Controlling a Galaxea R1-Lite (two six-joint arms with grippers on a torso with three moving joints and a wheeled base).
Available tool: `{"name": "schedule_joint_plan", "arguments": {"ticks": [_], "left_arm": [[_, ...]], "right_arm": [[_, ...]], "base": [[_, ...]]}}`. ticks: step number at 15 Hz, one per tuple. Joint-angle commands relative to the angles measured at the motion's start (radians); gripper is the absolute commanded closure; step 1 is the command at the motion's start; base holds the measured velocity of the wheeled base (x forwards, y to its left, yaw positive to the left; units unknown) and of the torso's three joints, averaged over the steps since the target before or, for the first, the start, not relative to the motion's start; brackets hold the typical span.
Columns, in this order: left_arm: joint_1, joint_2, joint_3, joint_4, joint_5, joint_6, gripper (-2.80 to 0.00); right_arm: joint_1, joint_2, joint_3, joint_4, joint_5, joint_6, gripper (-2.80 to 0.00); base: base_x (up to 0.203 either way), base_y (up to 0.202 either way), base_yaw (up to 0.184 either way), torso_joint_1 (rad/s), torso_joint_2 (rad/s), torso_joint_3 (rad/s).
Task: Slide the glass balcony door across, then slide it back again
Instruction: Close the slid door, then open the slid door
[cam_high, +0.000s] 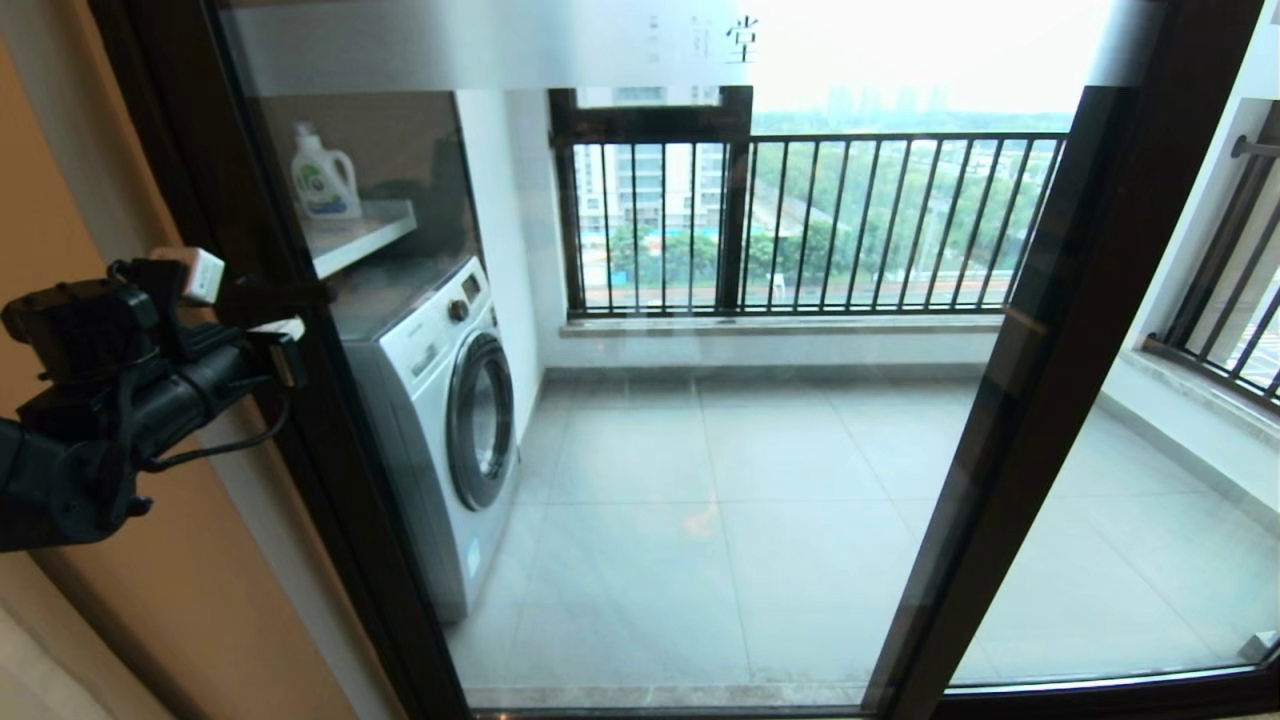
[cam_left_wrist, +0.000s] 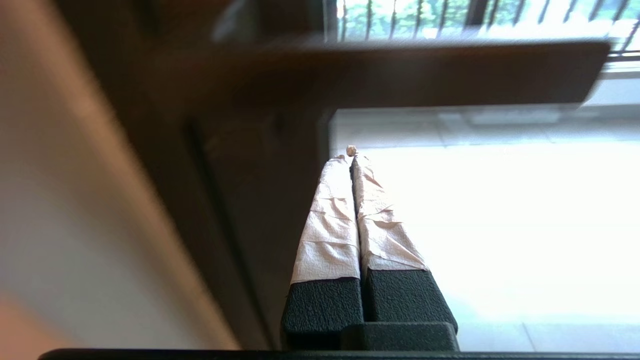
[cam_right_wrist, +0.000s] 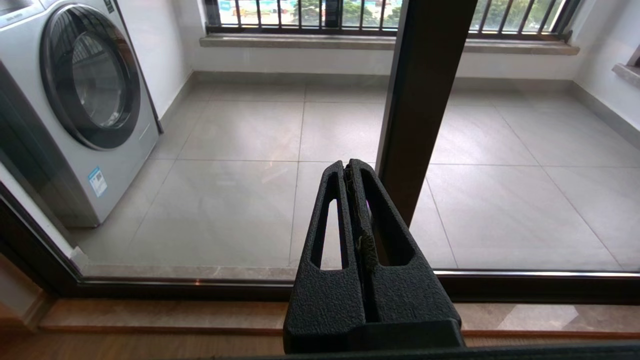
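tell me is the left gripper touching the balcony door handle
Cannot tell. In the left wrist view the shut left gripper points at the glass balcony door, below its blurred handle; neither contact nor gap shows plainly.

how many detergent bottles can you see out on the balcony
1: a white detergent bottle on the shelf above the washing machine, at the balcony's left wall. Others may be hidden behind the door frame.

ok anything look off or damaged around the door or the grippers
Nothing damaged or askew on the glass balcony door. One oddity: the left gripper has crinkled pale tape wrapped round its fingers, with a small crumb at the tips. The right gripper is bare.
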Motion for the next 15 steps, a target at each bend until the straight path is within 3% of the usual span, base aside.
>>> {"name": "schedule_joint_plan", "arguments": {"ticks": [1,4,9,12,15], "left_arm": [[0.038,-0.030,0.064,-0.025,-0.003,-0.001,0.00],[0.102,-0.069,0.120,-0.118,-0.005,-0.010,0.00],[0.115,-0.209,0.097,-0.115,-0.012,-0.032,0.00],[0.077,-0.246,0.037,-0.019,-0.014,-0.033,0.00],[-0.033,-0.237,-0.038,0.044,-0.005,-0.034,0.00]], "right_arm": [[0.001,0.001,0.000,0.000,0.001,0.001,0.00],[0.000,0.000,0.000,0.000,0.000,0.000,0.00],[0.001,0.000,0.000,0.000,0.001,0.000,0.00],[0.000,-0.001,0.000,0.000,0.000,0.000,0.00],[0.000,0.001,0.000,0.000,0.001,0.000,0.00]], "base": [[0.000,0.000,0.000,0.000,0.00,0.000],[0.000,0.000,0.000,0.000,0.00,0.000],[0.000,0.000,0.000,0.000,0.00,0.000],[0.000,0.000,0.000,0.000,0.00,0.000],[0.000,0.000,0.000,0.000,0.00,0.000]]}}
